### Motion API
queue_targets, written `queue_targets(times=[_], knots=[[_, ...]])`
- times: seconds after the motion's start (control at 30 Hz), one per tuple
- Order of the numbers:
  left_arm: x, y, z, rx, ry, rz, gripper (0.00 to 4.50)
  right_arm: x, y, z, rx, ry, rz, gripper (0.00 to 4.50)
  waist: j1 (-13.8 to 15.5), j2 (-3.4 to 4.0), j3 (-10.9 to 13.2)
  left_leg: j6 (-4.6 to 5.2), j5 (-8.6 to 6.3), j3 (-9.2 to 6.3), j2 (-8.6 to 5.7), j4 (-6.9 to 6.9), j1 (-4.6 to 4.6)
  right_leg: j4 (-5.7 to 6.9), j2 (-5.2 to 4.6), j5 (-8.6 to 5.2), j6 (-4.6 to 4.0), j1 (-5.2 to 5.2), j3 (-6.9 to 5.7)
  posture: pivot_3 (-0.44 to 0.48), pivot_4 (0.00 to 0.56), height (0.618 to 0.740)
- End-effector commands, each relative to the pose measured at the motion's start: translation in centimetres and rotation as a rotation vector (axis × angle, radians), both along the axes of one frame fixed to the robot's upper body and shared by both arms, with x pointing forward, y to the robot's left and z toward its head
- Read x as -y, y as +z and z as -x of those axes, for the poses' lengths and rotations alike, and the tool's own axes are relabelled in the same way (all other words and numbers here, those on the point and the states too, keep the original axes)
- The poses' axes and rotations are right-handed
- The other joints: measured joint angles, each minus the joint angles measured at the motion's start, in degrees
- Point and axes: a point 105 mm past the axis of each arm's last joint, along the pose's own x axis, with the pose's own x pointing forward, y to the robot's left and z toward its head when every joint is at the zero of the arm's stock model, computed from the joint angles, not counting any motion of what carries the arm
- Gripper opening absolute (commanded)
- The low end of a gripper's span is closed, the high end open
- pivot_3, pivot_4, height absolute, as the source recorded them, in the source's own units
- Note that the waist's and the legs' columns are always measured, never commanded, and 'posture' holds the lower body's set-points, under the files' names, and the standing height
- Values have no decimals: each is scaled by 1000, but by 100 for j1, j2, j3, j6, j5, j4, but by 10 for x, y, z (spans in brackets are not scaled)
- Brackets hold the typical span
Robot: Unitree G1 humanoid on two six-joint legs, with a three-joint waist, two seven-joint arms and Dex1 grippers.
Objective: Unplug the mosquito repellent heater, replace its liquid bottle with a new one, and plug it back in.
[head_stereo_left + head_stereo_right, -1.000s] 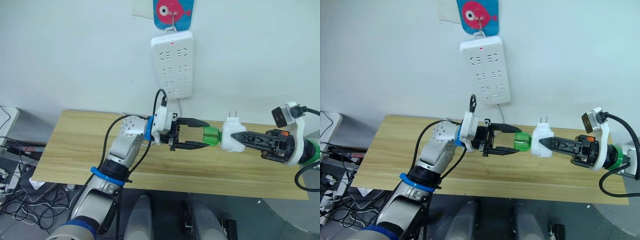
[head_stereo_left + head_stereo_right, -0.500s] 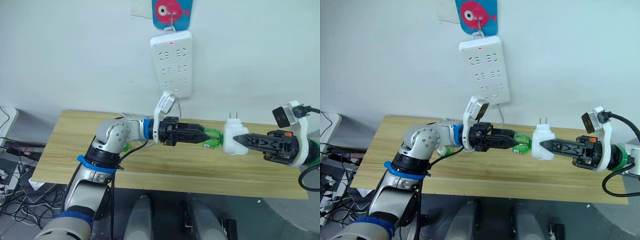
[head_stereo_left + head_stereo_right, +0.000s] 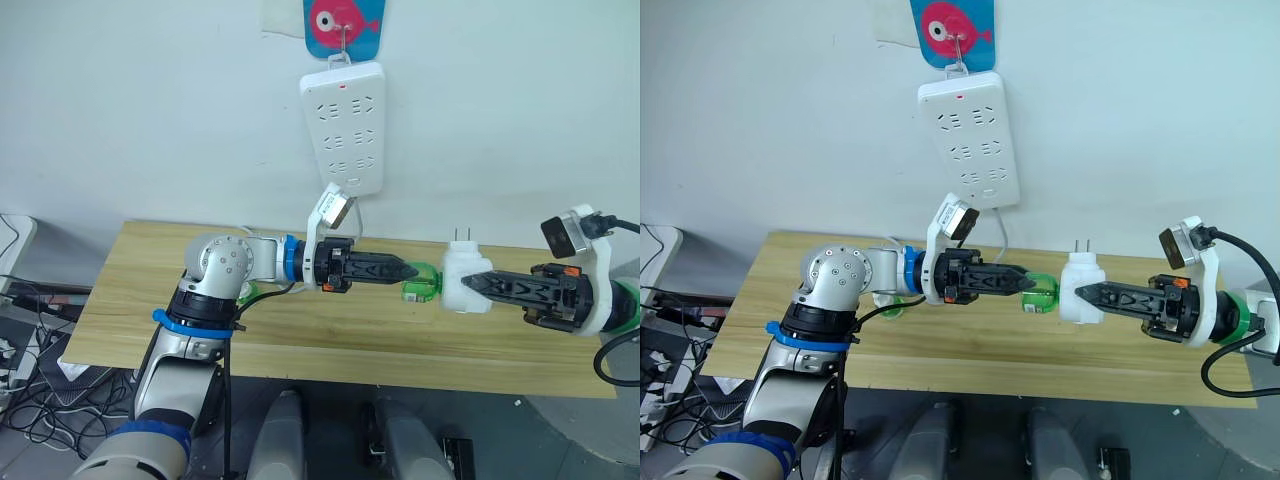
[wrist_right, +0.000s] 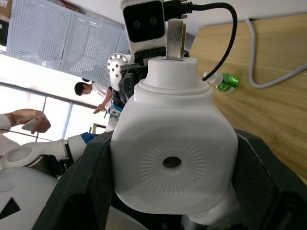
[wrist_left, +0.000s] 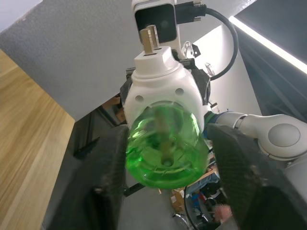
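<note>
The left hand [image 3: 408,270] reaches out level above the wooden worktop [image 3: 130,290], its 2 black fingers [image 5: 112,172] closed on the green liquid bottle [image 3: 424,279], 1 on each side of the round base. The bottle is seated in the mosquito repellent heater [image 3: 464,281], so the pair make 1 long axis running left to right, parallel to the worktop's front edge and held clear above its surface. The heater's 2 metal prongs [image 3: 461,233] point up toward the wall. The right hand [image 3: 478,284] clamps the white body from the far side, fingers narrow around it. A second green bottle [image 4: 225,80] lies on the worktop behind the left arm. Overhead, the white power strip [image 3: 345,125] hangs on the wall, well apart from both hands, with open wall either side.
</note>
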Motion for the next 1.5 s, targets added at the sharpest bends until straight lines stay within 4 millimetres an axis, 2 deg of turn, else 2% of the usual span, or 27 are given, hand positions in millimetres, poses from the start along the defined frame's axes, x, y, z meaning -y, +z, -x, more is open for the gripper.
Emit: queue_targets(times=[0.03,0.1,0.27,0.33,0.43,0.53,0.73,0.8,0.87,0.97,1.13,1.23,1.5], knots=[[-1,13,7,15,-37,46,3961,-1,9,0,30,4,-23,2978,0,0,0,0,0,0,0,0,0,0,0,0,0,0,0,2,314,740],[-1,15,6,10,-38,51,4470,0,9,-1,28,-3,-23,2978,0,0,0,0,0,1,0,0,0,0,0,0,0,0,0,4,313,740],[-1,23,-2,-11,-7,74,4470,2,7,-2,18,-10,-22,2978,3,0,0,1,0,1,-1,0,0,0,-1,0,0,0,0,4,312,740],[0,27,-6,39,27,84,4470,3,7,-2,12,-15,-20,2978,3,0,0,1,0,2,-1,0,0,-1,-1,0,0,0,-1,7,312,740],[0,30,-15,233,141,103,4470,5,6,-2,4,-22,-23,2978,3,0,0,-3,2,7,0,-1,0,-1,0,0,0,0,-1,6,312,740],[-4,30,-14,423,172,116,4470,6,5,-1,0,-21,-27,2978,3,0,0,-6,4,11,1,-3,1,-2,0,0,0,0,1,6,312,740],[-6,26,0,1013,136,218,4470,4,4,-1,1,-20,-36,2978,51,0,0,-8,4,14,-2,-4,0,-5,0,0,0,0,2,14,309,740],[-9,18,10,1184,56,259,4470,4,4,-1,0,-21,-35,2978,61,1,0,-7,4,15,-3,-3,-1,-6,0,0,-1,0,3,19,305,740],[-8,16,10,1292,48,289,4470,4,4,-1,0,-20,-35,2978,65,2,-1,-7,3,17,-4,-4,-1,-6,0,0,-1,0,4,17,303,740],[-7,13,12,1392,33,325,4470,4,4,-1,4,-18,-36,2978,70,2,-1,3,-2,15,-4,-2,-1,-4,0,1,-1,0,2,13,304,740],[-7,-8,13,1539,-31,313,4470,2,5,2,12,-7,-37,2978,67,2,-1,6,-3,14,-4,-3,-1,-2,0,1,-1,0,0,13,300,740],[-4,-14,7,1585,-4,286,4470,0,6,2,21,1,-41,2978,65,1,-1,7,-4,14,-4,-1,-1,-1,0,1,-1,0,0,10,299,740],[6,-6,-5,1690,104,300,4470,-3,6,3,26,12,-42,2978,63,1,-1,11,-6,12,-5,-1,-2,1,0,1,-1,0,-3,14,301,740]])
